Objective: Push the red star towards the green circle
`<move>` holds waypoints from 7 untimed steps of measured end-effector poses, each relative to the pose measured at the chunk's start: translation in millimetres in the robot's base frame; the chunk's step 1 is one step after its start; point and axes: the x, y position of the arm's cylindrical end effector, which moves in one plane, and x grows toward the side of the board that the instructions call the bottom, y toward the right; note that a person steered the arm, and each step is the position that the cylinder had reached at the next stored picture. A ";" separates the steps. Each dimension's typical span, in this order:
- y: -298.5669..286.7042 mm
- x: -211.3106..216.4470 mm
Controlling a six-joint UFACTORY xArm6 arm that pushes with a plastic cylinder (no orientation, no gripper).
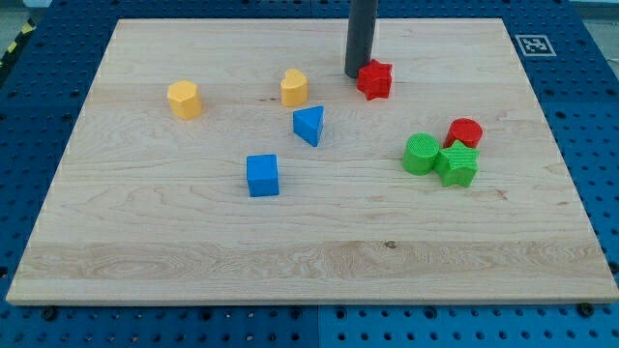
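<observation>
Right, my tip (356,74) touches red star (375,79) on its left; no hand w/ this rod. Push down-right, steady, towards green circle (421,154), w/o clipping red cylinder (465,133).

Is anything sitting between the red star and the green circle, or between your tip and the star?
Nothing visible in either gap. My tip is right against the red star on its left side in the view. The board between the star and the green circle is bare; the red cylinder sits right of that line.
</observation>
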 end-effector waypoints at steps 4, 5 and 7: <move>20.3 21.1; 22.7 17.7; 50.1 24.6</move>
